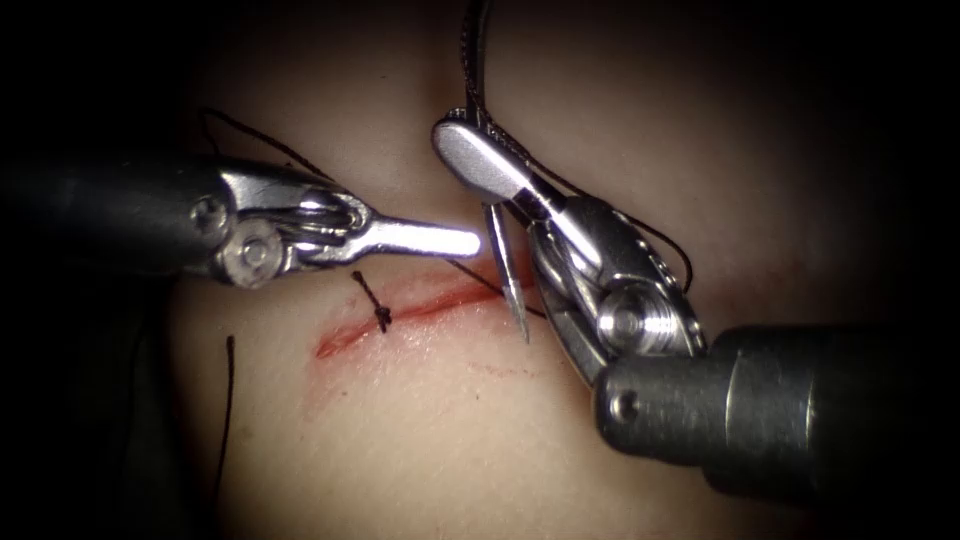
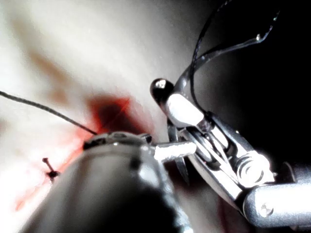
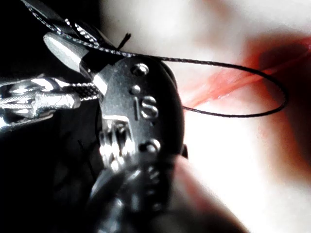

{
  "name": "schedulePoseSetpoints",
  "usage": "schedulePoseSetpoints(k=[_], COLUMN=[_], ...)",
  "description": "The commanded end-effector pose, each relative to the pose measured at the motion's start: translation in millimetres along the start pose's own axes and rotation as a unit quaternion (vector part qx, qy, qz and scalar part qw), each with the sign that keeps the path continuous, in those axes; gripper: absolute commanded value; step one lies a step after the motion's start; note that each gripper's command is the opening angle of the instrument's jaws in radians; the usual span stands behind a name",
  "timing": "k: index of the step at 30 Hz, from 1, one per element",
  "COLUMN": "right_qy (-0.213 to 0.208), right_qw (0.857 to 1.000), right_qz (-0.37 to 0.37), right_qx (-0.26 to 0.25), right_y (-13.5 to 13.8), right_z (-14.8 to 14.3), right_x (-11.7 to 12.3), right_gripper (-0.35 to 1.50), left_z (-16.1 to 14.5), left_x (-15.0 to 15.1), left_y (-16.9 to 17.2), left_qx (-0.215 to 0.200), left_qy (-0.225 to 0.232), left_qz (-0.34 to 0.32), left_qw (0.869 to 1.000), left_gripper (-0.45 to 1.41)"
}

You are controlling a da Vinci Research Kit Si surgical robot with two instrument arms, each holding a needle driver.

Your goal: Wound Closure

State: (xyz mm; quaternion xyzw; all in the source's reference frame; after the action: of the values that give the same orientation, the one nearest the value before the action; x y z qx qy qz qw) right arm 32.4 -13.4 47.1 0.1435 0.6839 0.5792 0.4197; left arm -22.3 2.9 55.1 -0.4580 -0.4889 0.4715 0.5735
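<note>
Centrally, curved steel needle (image 1: 508, 270) in right tool (image 1: 478, 152), braided thread (image 1: 470, 55) trailing

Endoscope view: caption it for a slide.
Right pincer and left pincer meet above the cut, beside one knot.

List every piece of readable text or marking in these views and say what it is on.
"IS": stamped on the dark wrist body of the right tool, read in the right wrist view.

No other words, numbers or signs can be read on the left tool, the tissue or the thread.
</note>
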Motion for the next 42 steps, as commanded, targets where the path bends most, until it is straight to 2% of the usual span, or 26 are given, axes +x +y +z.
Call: schedulePoseSetpoints(k=[1, 7, 15, 19, 22, 32, 33, 35, 36, 37, 42], right_qy=[0.001, 0.001, 0.0, 0.0, 0.0, 0.0, -0.001, -0.002, -0.001, -0.001, -0.025], right_qw=[1.0, 1.0, 1.0, 1.0, 1.0, 1.0, 1.0, 1.0, 1.0, 1.0, 0.999], right_qz=[0.0, 0.0, 0.0, 0.0, 0.0, 0.001, 0.001, -0.001, -0.004, -0.012, -0.018], right_qx=[0.001, 0.001, 0.002, 0.002, 0.002, 0.001, 0.002, 0.002, 0.002, 0.001, 0.026], right_y=[-0.1, -0.1, -0.2, -0.3, -0.3, -0.5, -0.5, -0.5, -0.6, -0.6, -0.7], right_z=[0.7, 0.7, 0.8, 0.9, 0.9, 1.0, 1.0, 1.1, 1.2, 1.3, 1.5], right_x=[-0.6, -0.6, -0.7, -0.7, -0.7, -0.7, -0.6, -0.5, -0.4, -0.2, 0.6], right_gripper=[-0.35, -0.35, -0.35, -0.35, -0.35, -0.35, -0.08, 0.68, 0.96, 1.13, 1.33], left_z=[1.0, 1.9, 2.3, 2.3, 2.3, 2.1, 2.1, 2.0, 2.0, 1.9, 1.1], left_x=[0.1, 0.0, -0.1, -0.1, 0.0, 0.1, 0.1, 0.1, 0.1, 0.1, 0.4], left_y=[-0.5, -0.7, -1.7, -1.8, -1.7, -1.5, -1.5, -1.5, -1.5, -1.5, -1.5], left_qx=[-0.011, -0.017, -0.012, -0.012, -0.014, -0.017, -0.017, -0.02, -0.02, -0.02, -0.023], left_qy=[0.004, 0.002, 0.003, 0.003, 0.0, -0.009, -0.009, -0.012, -0.012, -0.013, -0.018], left_qz=[-0.001, 0.0, 0.005, 0.006, 0.02, 0.031, 0.031, 0.031, 0.031, 0.031, 0.03], left_qw=[1.0, 1.0, 1.0, 1.0, 1.0, 0.999, 0.999, 0.999, 0.999, 0.999, 0.999], left_gripper=[0.52, 0.52, 0.39, 0.14, -0.45, -0.45, -0.45, -0.45, -0.45, -0.45, -0.45])
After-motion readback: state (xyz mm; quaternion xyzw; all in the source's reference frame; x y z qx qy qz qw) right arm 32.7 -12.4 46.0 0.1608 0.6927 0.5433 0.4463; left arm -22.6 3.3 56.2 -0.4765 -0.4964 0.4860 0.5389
